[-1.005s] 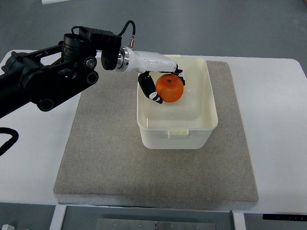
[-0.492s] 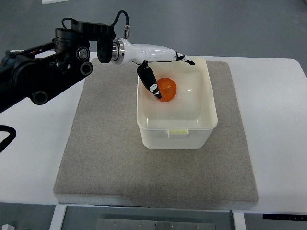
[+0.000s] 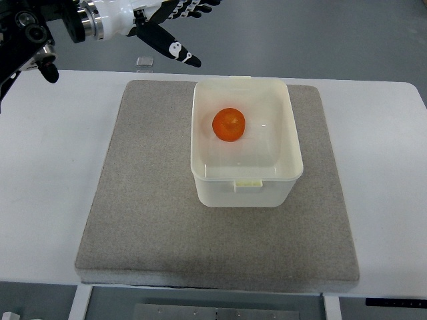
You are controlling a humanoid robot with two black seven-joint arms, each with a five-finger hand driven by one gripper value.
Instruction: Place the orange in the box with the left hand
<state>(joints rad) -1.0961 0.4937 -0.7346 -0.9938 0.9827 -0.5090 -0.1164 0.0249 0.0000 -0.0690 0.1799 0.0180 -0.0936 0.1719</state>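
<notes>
Fingers (image 3: 175, 48) spread wide and empty; nothing in their grasp. Nearest the robot's side, grey mat (image 3: 147, 220) lies flat on white table (image 3: 40, 200). On the mat, cream box (image 3: 245, 185) stands upright, lidless. Orange (image 3: 229, 125) rests inside on the box floor, toward its far-left part. Farthest off, left hand (image 3: 167, 30) hangs beyond the table's far edge, well apart from the box. Placement judged complete; only arm stowing may remain. Right arm not visible.

Orange orange (image 3: 229, 125), cream box (image 3: 245, 181), grey mat (image 3: 147, 200), white table (image 3: 47, 180), black-and-white left hand (image 3: 170, 23)
</notes>
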